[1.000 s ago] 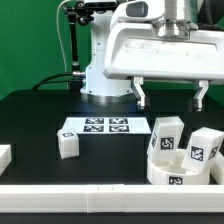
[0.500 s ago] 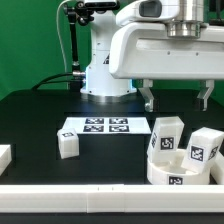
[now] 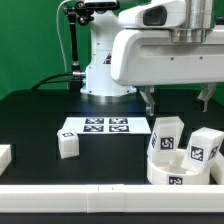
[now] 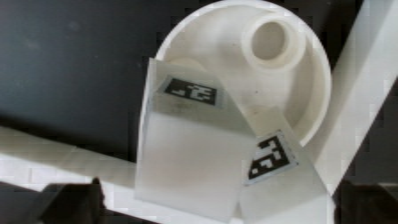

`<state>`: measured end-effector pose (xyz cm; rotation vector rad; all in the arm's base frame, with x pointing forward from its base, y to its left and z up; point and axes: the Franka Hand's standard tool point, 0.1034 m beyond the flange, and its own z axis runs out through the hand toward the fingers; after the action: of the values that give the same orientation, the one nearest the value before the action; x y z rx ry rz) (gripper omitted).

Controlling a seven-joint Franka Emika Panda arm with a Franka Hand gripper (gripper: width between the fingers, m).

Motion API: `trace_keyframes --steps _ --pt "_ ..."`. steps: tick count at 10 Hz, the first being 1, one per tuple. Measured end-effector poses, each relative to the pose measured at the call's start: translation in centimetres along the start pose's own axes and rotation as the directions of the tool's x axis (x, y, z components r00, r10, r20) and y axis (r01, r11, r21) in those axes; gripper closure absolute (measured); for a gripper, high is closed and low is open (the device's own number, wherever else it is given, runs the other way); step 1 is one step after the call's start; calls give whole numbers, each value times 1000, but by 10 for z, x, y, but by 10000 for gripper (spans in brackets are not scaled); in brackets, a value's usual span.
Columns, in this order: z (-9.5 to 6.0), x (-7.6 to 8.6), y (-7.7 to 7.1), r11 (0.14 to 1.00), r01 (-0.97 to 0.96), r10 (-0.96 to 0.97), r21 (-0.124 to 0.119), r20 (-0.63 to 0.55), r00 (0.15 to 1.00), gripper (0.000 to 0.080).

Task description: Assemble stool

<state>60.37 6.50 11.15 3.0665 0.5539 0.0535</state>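
Note:
The round white seat (image 3: pixel 172 168) lies at the exterior view's lower right. Two tagged leg blocks (image 3: pixel 166 135) (image 3: pixel 203 149) stand at it, touching it; I cannot tell whether they rest on it or beside it. A third leg (image 3: pixel 67 143) stands alone at the exterior view's left of the marker board. My gripper (image 3: pixel 178 98) hangs open and empty above the seat and the two legs. In the wrist view the seat (image 4: pixel 267 75) shows a round hole. The two tagged legs (image 4: pixel 192 120) (image 4: pixel 270 160) lie between my dark fingertips (image 4: pixel 63 205), and the gripper (image 4: pixel 214 208) holds nothing.
The marker board (image 3: pixel 100 127) lies flat in the middle of the black table. A plain white block (image 3: pixel 4 157) sits at the exterior view's left edge. A white rail (image 3: pixel 100 190) runs along the front. The robot base (image 3: pixel 100 70) stands behind.
The gripper has shifted a little toward the exterior view's right, staying above the seat and legs. The parts have not moved.

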Motion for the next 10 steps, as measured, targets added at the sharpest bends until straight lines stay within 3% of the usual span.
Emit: trace_keyframes --steps 2,6,10 --pt "4 -3 5 976 220 -220 -1 10 976 150" --pt "7 -8 12 901 433 -433 0 31 901 150" --pt "9 -10 13 710 704 -702 -7 76 708 150"
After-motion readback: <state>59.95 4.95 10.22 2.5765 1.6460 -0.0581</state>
